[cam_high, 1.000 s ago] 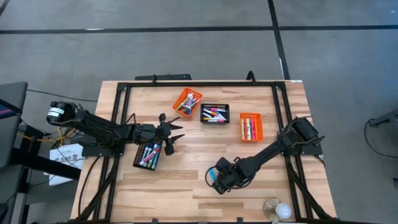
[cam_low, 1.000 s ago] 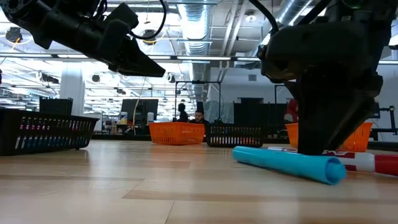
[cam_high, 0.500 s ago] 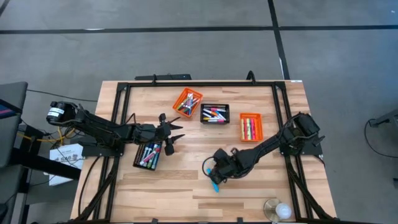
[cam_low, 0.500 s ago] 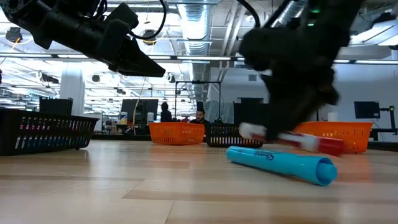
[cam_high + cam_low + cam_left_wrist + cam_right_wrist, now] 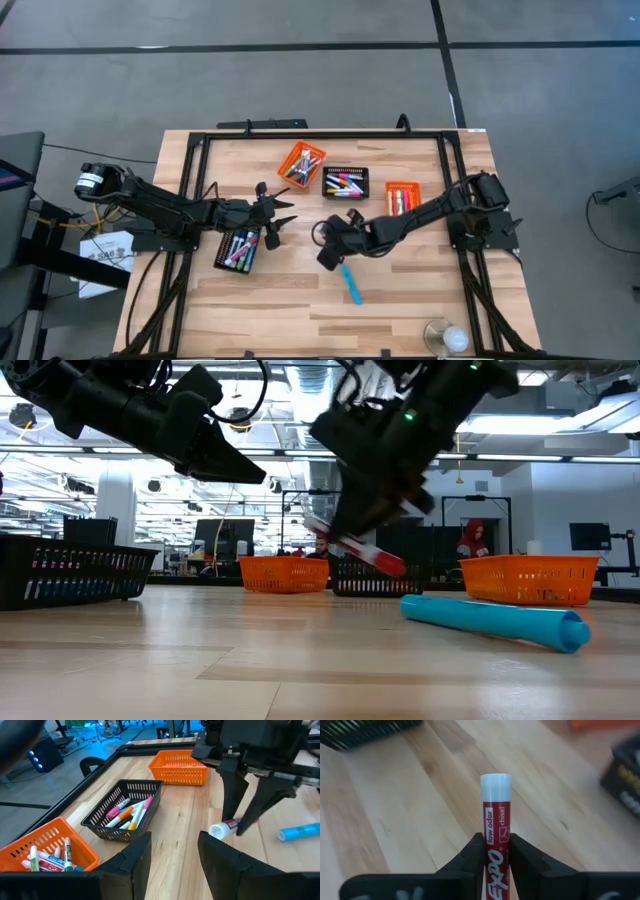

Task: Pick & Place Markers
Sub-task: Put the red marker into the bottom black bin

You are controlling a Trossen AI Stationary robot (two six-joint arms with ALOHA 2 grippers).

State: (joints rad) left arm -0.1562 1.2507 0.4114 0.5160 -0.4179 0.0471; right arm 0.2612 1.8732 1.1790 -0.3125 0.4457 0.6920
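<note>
While airborne, right gripper clamps red marker.

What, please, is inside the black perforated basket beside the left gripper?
The black perforated basket holds several markers, pink, green and white among them. The left gripper hangs open beside it. Whatever lies beneath the top markers is covered.

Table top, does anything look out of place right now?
One blue marker lies loose on the bare wood, outside every basket, near the table's front. The right claw, just beside it, holds a red marker clear of the table.
</note>
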